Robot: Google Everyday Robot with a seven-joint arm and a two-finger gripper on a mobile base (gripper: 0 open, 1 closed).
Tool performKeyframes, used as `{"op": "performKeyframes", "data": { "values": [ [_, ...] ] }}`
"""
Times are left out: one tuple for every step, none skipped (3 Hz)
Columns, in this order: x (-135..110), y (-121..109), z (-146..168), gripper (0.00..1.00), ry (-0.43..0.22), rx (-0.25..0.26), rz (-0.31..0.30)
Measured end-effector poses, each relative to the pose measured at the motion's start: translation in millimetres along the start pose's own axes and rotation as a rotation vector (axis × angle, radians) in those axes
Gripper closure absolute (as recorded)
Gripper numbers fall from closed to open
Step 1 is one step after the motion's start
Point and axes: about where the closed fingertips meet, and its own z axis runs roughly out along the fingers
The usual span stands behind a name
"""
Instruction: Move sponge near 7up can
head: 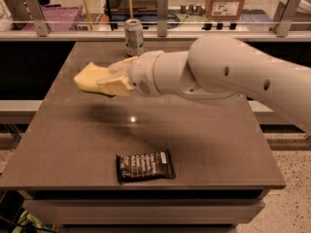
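The brown table [218, 144] is spanned from the right by the white arm [233, 72]. The gripper [109, 79] is held above the table's left-centre, its pale fingers clamped on the sponge [87, 79], which is carried clear of the surface, with a shadow seen beneath. A black wrapper [145, 166] is laid flat near the front edge. The 7up can [134, 37] is stood upright at the back edge, near the sponge but apart from it.

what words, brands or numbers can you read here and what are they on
No text here can be read for certain.
On the black wrapper: white print, too blurred to read.
On the 7up can: markings, too blurred to read.
On the cardboard box behind the table: a white label, too small to read.
On the sponge, held by the gripper above the table's left half: no text.
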Motion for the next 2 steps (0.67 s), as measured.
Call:
{"op": "performKeyframes", "data": {
  "values": [
    [-5.6,-45.3,-9.3,1.00,0.034,0.023,-0.016],
    [-2.1,-86.9,-18.1,1.00,0.035,0.081,-0.002]
  ]
}}
